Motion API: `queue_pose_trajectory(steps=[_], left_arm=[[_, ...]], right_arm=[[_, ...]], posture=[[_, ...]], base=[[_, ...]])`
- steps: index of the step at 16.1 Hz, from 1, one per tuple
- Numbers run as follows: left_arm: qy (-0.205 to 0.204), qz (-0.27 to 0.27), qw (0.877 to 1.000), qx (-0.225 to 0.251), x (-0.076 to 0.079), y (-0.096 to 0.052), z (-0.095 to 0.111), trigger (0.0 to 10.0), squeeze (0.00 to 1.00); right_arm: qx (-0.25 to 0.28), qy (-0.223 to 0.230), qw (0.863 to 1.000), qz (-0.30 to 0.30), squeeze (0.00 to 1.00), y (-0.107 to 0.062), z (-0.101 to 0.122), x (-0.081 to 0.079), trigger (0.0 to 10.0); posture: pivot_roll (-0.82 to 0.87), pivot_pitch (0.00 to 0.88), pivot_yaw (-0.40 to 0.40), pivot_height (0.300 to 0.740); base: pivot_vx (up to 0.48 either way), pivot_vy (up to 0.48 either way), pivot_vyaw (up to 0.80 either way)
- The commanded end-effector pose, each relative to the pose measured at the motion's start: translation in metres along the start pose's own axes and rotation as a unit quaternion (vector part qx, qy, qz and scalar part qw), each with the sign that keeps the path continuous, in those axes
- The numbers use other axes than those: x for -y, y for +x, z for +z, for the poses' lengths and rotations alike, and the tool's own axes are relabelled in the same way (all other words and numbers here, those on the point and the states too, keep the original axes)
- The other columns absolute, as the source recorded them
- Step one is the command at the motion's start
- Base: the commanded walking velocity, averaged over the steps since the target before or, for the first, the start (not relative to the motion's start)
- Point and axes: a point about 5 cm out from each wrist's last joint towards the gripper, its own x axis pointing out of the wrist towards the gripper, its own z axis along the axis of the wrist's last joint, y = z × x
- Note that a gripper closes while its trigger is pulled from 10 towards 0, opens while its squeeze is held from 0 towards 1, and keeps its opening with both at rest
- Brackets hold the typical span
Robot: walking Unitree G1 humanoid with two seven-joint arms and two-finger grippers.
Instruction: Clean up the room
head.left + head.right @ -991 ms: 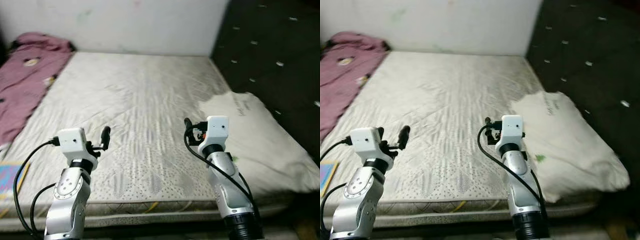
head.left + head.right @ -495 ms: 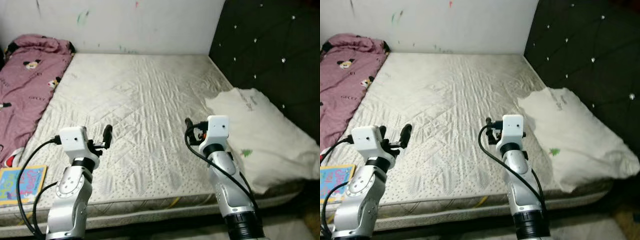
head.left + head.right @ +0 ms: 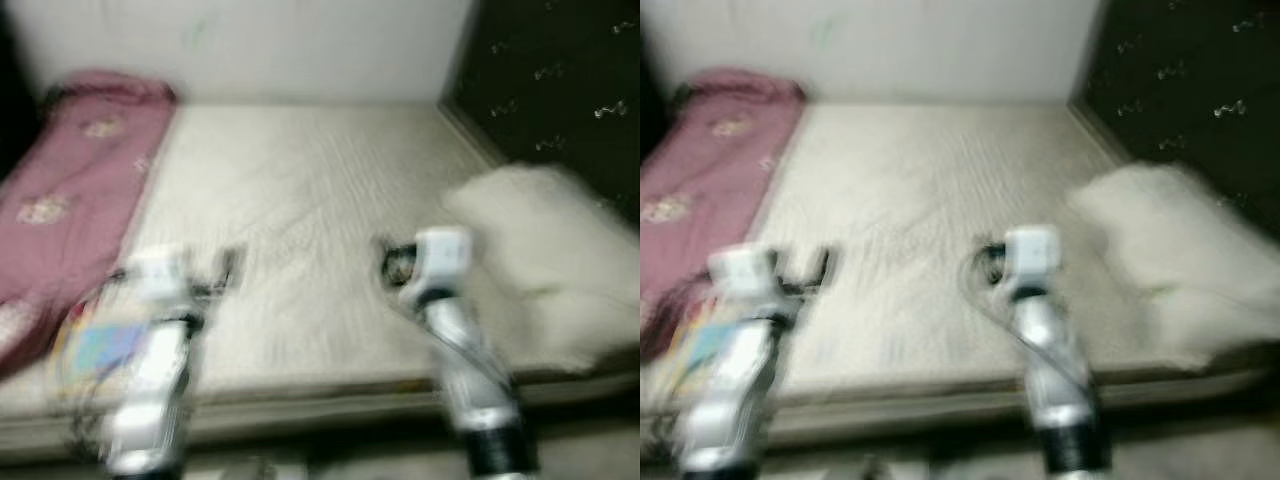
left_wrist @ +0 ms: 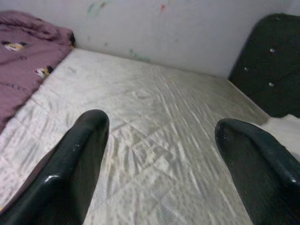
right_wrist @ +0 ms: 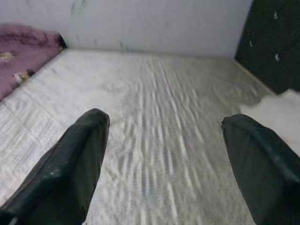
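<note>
A bare quilted mattress [image 3: 300, 200] lies before me, blurred in the eye views. A pink patterned blanket [image 3: 70, 180] covers its left side, and a white pillow [image 3: 540, 250] rests at its right edge. A colourful book [image 3: 100, 345] sits at the near left corner. My left gripper [image 4: 161, 140] is held above the near part of the mattress, open and holding nothing. My right gripper [image 5: 164, 140] hovers to the right of it, also open and holding nothing, with the pillow [image 5: 281, 110] off to its side.
A white wall [image 3: 300, 45] runs behind the bed. A dark tufted headboard [image 3: 560, 90] stands on the right. Floor shows below the bed's near edge [image 3: 330, 400].
The whole picture has shifted and blurred, so the camera is moving. Both arms have moved a short way over the mattress.
</note>
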Motion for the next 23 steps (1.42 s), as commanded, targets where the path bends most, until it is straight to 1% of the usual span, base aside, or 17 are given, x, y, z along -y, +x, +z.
queue_pose_trajectory(steps=[1, 2, 9, 11, 13, 16, 23], left_arm=[[0.012, 0.013, 1.000, 0.005, -0.0089, 0.0001, 0.0051, 10.0, 0.00], [0.012, 0.013, 1.000, 0.004, -0.0089, 0.0000, 0.0050, 10.0, 0.00], [0.012, 0.011, 1.000, 0.003, -0.0079, 0.0003, 0.0043, 10.0, 0.00], [0.012, 0.011, 1.000, 0.010, -0.0078, 0.0011, 0.0061, 10.0, 0.00], [0.007, -0.002, 1.000, 0.021, -0.0058, 0.0008, 0.0086, 10.0, 0.00], [0.003, -0.010, 1.000, 0.025, -0.0040, 0.0006, 0.0096, 10.0, 0.00], [0.003, -0.014, 1.000, 0.026, -0.0041, 0.0008, 0.0097, 10.0, 0.00]], right_arm=[[0.009, 0.002, 1.000, 0.013, 0.00, 0.0007, 0.0044, -0.0083, 10.0], [0.008, 0.001, 1.000, 0.013, 0.00, 0.0007, 0.0041, -0.0083, 10.0], [-0.002, -0.002, 1.000, 0.012, 0.00, 0.0010, 0.0008, -0.0079, 10.0], [-0.005, -0.007, 1.000, 0.014, 0.00, 0.0017, 0.0002, -0.0089, 10.0], [-0.006, -0.008, 1.000, 0.015, 0.00, 0.0019, -0.0001, -0.0091, 10.0], [-0.007, -0.010, 1.000, 0.014, 0.00, 0.0024, -0.0001, -0.0090, 10.0], [-0.007, -0.010, 1.000, 0.012, 0.00, 0.0029, -0.0002, -0.0096, 10.0]], posture=[[0.07, 0.000, -0.035, 0.740], [0.07, 0.000, -0.033, 0.740], [0.07, 0.000, -0.037, 0.740], [0.07, 0.000, -0.037, 0.740], [0.07, 0.000, -0.038, 0.740], [0.06, 0.000, -0.038, 0.740], [0.07, 0.000, -0.037, 0.740]], base=[[0.000, 0.480, 0.80], [0.000, 0.480, 0.47], [0.000, 0.480, 0.00], [0.000, 0.480, 0.00], [0.000, 0.000, 0.00], [0.000, 0.000, 0.00], [0.329, 0.000, 0.00]])
